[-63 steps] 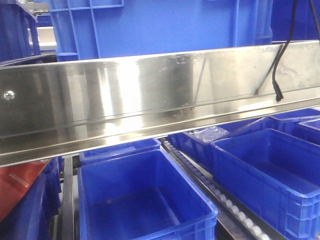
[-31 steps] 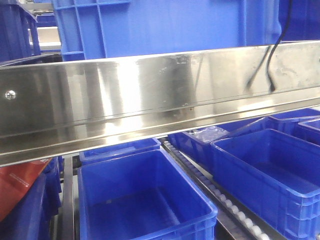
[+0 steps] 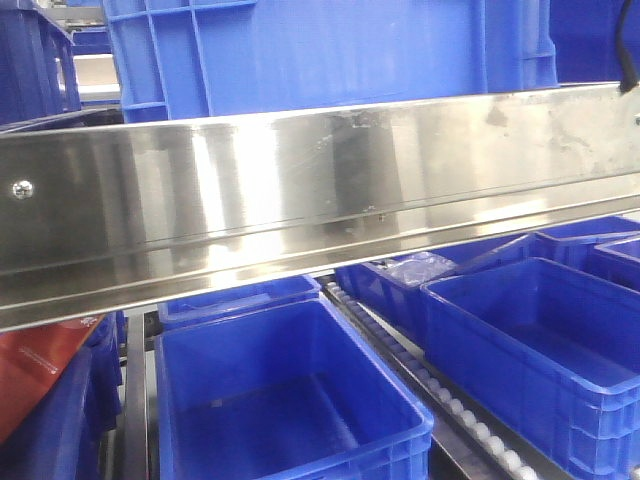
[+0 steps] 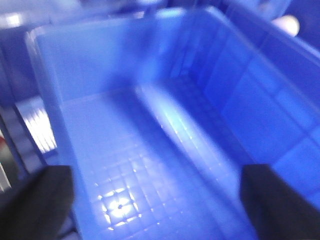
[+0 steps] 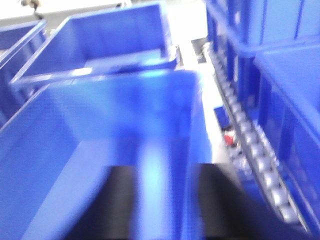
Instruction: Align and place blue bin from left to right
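The blue bin [image 3: 330,50] fills the top of the front view, bright blue and ribbed, behind the steel rail. In the right wrist view its rim and right wall [image 5: 165,125] run between my dark fingers [image 5: 120,205], and the right gripper [image 5: 162,200] is shut on that wall. My left gripper [image 4: 157,205] hangs open over the gridded floor of a blue bin [image 4: 150,150]. Its two dark fingers [image 4: 35,200] sit far apart at the bottom corners with nothing between them. This view is blurred, so I cannot tell whether it is the same bin.
A wide steel rail [image 3: 320,190] crosses the front view. Below it stand deeper-blue crates [image 3: 290,400] [image 3: 540,340] on either side of a roller track [image 3: 450,400]. Another crate [image 5: 110,40] stands beyond the held one, and rollers [image 5: 260,160] run along its right.
The blue bin above the rail has shifted a little to the right. The black cable at the right has swung further right, almost out of the frame.
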Controlling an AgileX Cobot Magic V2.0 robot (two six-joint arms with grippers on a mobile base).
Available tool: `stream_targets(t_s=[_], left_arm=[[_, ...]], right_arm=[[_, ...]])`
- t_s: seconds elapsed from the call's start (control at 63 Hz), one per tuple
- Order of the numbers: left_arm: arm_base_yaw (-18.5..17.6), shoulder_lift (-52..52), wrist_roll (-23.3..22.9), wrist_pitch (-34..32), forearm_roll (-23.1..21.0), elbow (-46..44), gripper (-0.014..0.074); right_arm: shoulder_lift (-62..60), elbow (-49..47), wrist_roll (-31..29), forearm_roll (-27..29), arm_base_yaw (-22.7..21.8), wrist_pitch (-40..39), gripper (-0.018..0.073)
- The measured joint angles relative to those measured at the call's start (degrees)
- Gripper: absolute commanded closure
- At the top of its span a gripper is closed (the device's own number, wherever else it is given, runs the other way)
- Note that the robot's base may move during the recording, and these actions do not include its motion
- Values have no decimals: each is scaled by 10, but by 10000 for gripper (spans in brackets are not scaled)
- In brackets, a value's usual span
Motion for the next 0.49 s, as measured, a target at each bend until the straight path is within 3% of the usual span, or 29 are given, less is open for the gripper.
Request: stream_targets(t_s=[0.079,0.175,0.492], left_arm=[[0,-12,10,0,0,0,449],[0,-22,24,0,0,0,706],[0,-55,58,0,34,0,707]], right_arm=[[-4,0,0,0,0,21,722],[-6,0,0,0,0,42,715],[-12,0,-1,-1,0,61,715]])
